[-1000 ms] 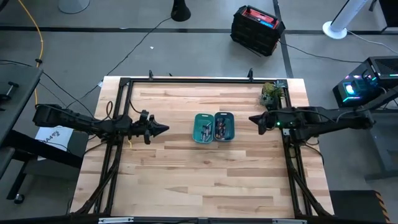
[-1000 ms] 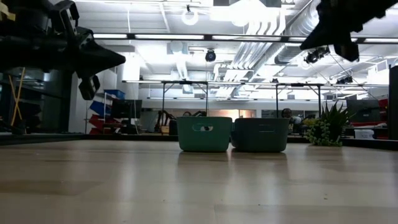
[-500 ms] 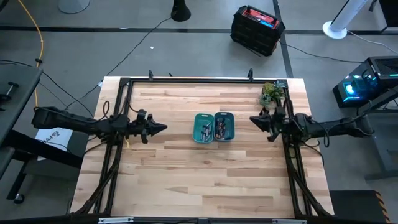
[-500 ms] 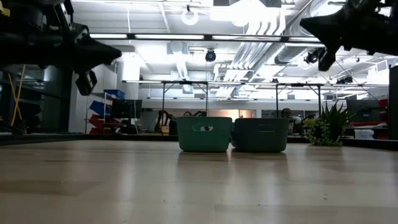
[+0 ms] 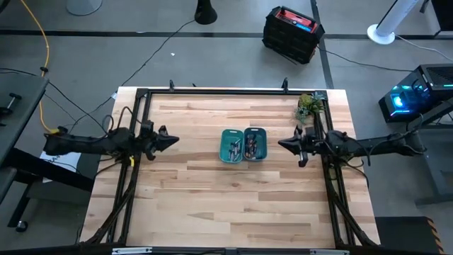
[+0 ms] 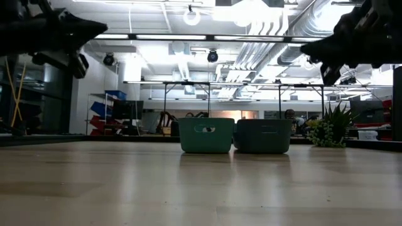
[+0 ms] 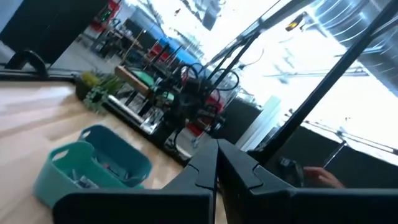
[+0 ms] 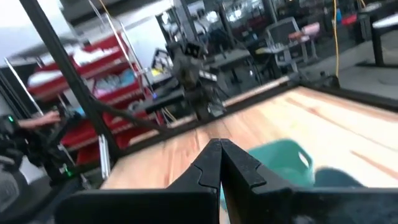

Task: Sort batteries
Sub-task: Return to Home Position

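Nearest me is the front stretch of the wooden table [image 5: 212, 212]. Past it, at mid-depth, my left gripper [image 5: 174, 139] hangs above the table's left side. My right gripper [image 5: 281, 144] hangs above the right side. The two point inward at each other, well apart from what stands between them. Each wrist camera shows its two fingers pressed together, clenched on nothing. Between the grippers two small bins stand touching side by side, a green bin [image 6: 206, 135] on the left and a blue bin [image 6: 264, 135] on the right. The batteries [image 5: 250, 147] lie inside the bins as small dark pieces; I cannot count them. Farther back, a small plant [image 5: 306, 106] sits at the far right corner. Beyond the table, a black toolbox [image 5: 293, 30] rests on the floor.
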Available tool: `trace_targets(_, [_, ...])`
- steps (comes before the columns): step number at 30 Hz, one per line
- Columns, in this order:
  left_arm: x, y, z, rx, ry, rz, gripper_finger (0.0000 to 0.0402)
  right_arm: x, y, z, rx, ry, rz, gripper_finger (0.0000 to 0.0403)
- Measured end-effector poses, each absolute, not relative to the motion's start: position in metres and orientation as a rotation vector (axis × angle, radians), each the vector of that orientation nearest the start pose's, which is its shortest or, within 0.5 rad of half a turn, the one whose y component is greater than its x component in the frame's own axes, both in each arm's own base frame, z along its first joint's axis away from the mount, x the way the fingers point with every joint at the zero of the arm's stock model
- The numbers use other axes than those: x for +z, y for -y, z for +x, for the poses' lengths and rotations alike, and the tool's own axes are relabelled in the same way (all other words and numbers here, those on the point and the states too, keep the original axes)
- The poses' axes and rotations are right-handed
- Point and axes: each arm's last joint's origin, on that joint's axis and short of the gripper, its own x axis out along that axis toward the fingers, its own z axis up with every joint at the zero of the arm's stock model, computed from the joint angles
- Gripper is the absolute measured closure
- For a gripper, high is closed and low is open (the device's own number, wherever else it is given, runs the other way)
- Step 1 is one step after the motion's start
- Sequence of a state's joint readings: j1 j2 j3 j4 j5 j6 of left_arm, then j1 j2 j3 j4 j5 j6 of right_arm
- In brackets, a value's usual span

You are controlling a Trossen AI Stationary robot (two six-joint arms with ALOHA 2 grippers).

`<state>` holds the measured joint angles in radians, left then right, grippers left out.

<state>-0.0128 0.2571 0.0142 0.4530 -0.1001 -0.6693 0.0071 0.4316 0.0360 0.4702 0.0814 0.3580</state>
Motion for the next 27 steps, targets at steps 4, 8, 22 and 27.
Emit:
trace_targets(4, [0.185,-0.002,0.105,0.029,0.185,-0.676,0.0401,0.174,0.001,0.126,-0.075,0.003,0.357,0.0403])
trace_targets(8, [0.174,-0.002,0.098,0.061,0.094,-0.672,0.0401,0.168,0.001,0.119,-0.085,-0.061,0.354,0.0403])
trace_targets(22, [0.169,-0.001,0.097,0.057,0.049,-0.670,0.0401,0.177,0.001,0.096,-0.041,0.124,0.362,0.0402])
trace_targets(27, [0.169,-0.001,0.097,0.058,0.048,-0.670,0.0401,0.176,0.001,0.097,-0.044,0.110,0.361,0.0402])
